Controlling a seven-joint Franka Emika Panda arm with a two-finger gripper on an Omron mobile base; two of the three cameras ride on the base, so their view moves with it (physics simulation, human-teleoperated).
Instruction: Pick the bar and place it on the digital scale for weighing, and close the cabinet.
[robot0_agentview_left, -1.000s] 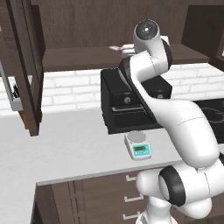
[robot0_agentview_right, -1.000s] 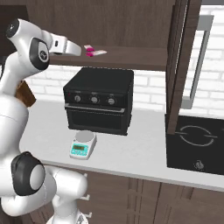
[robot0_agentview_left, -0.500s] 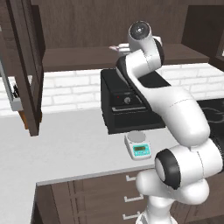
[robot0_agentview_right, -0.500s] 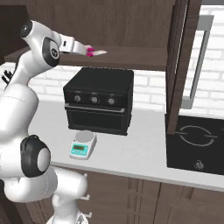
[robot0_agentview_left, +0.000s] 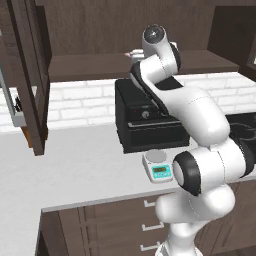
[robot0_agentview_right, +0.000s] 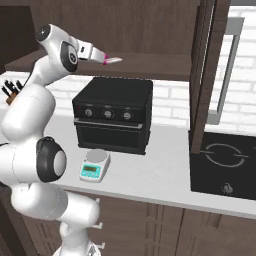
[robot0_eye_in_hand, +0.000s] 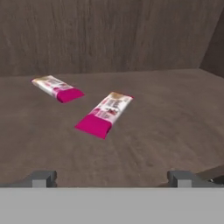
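Two wrapped bars lie on the open cabinet's shelf (robot0_eye_in_hand: 170, 118). The bar (robot0_eye_in_hand: 104, 114), magenta at its near end and pale at the far end, is just ahead of my gripper (robot0_eye_in_hand: 112, 178). A paler look-alike bar (robot0_eye_in_hand: 57, 89) with a magenta tip rests further left. My gripper stands open, its fingertips (robot0_eye_in_hand: 41, 177) wide apart, a short way from the bar and touching nothing. From the right base view the gripper (robot0_agentview_right: 104, 58) reaches in at shelf height, with pink showing at its tip. The digital scale (robot0_agentview_right: 94, 166) (robot0_agentview_left: 157, 167) sits on the counter below, in front of the oven.
A black toaster oven (robot0_agentview_right: 112, 115) (robot0_agentview_left: 145, 120) stands under the shelf. The cabinet's open doors (robot0_agentview_left: 30, 75) (robot0_agentview_right: 205, 75) hang out over the counter on both sides. A black cooktop (robot0_agentview_right: 220, 160) lies to the right. A knife block (robot0_agentview_right: 10, 92) is at far left.
The arm's upper links have swung round and the hand has edged a little further in along the shelf towards the bars. The bars and the scale have not moved.
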